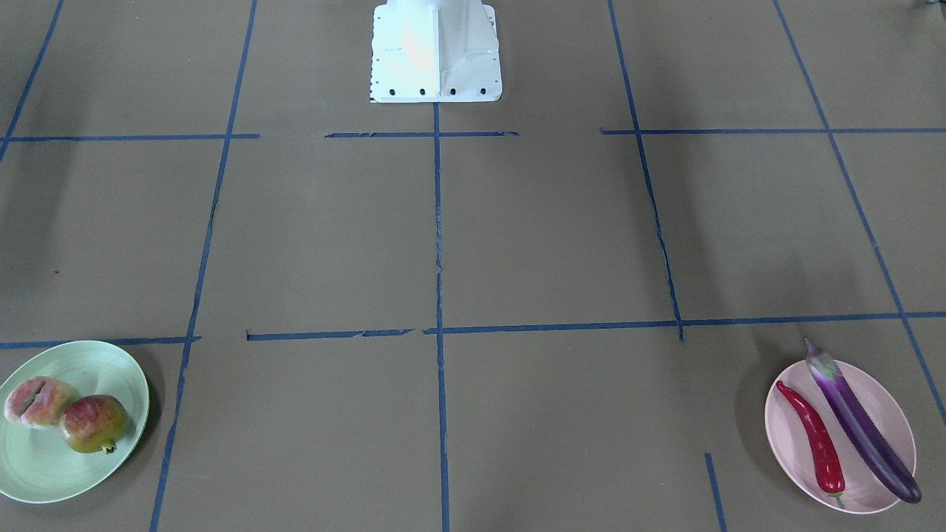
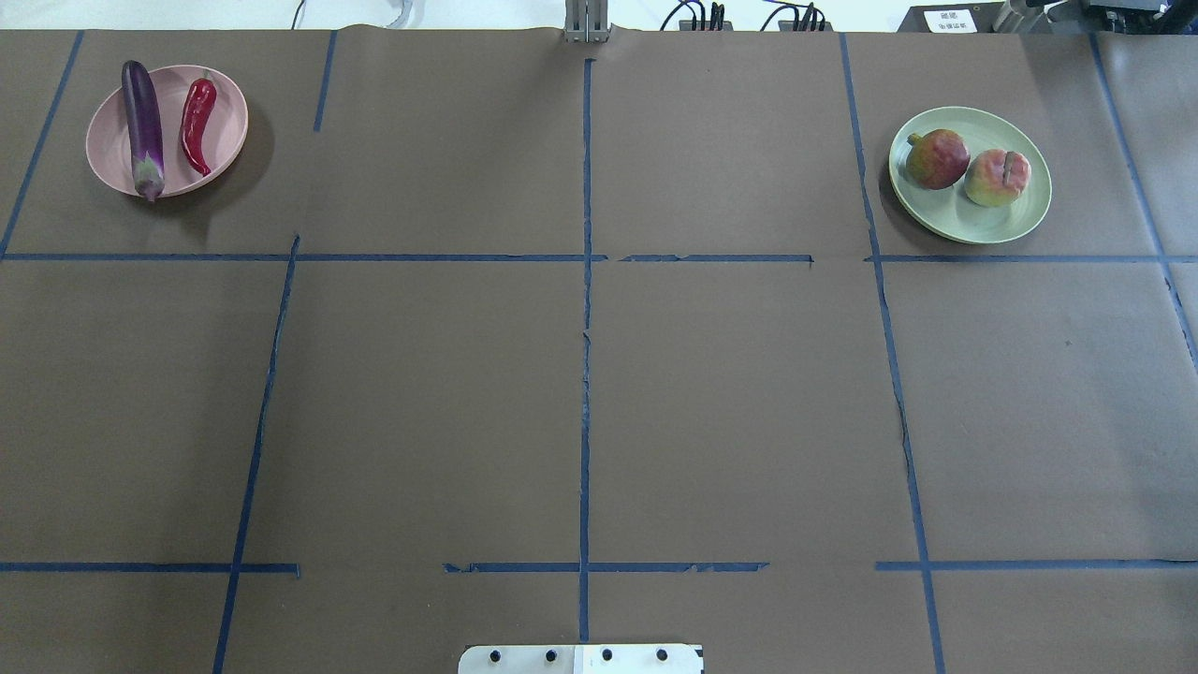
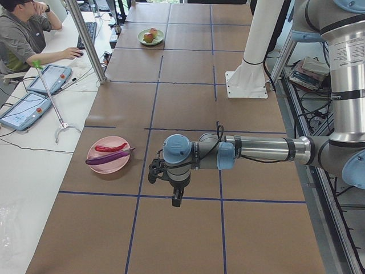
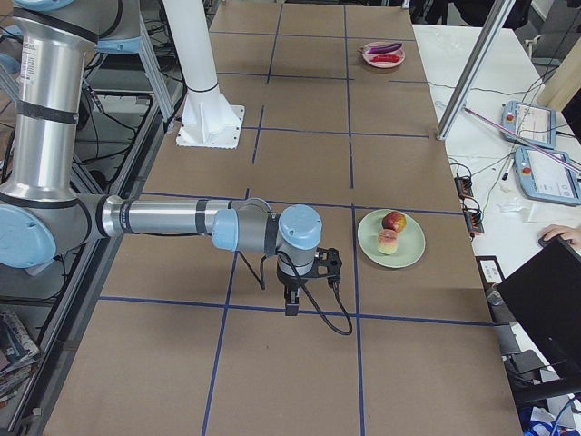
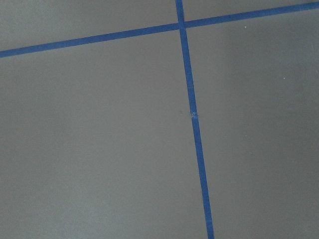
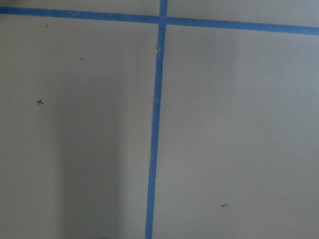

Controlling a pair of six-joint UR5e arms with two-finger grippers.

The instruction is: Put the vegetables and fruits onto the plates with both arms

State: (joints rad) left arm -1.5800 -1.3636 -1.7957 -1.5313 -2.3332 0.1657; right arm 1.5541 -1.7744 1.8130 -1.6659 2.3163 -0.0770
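The purple eggplant [image 1: 861, 425] and the red chili pepper [image 1: 817, 440] lie side by side on the pale pink plate [image 1: 783, 443]. The peach [image 1: 37, 401] and the pomegranate [image 1: 92, 423] sit touching on the pale green plate [image 1: 44, 473]. My left gripper [image 3: 177, 198] hangs above bare table, apart from the pink plate [image 3: 111, 168]. My right gripper [image 4: 290, 304] hangs above bare table, apart from the green plate [image 4: 404, 250]. Both show only in the side views, so I cannot tell whether they are open or shut. Both wrist views show only brown table and blue tape.
The white base block [image 1: 436, 52] stands at the robot's edge of the table. Blue tape lines [image 2: 586, 374] grid the brown tabletop. A side bench with tablets [image 3: 25, 108], a metal pole [image 3: 85, 40] and a seated operator [image 3: 20, 34] runs along the table's far edge.
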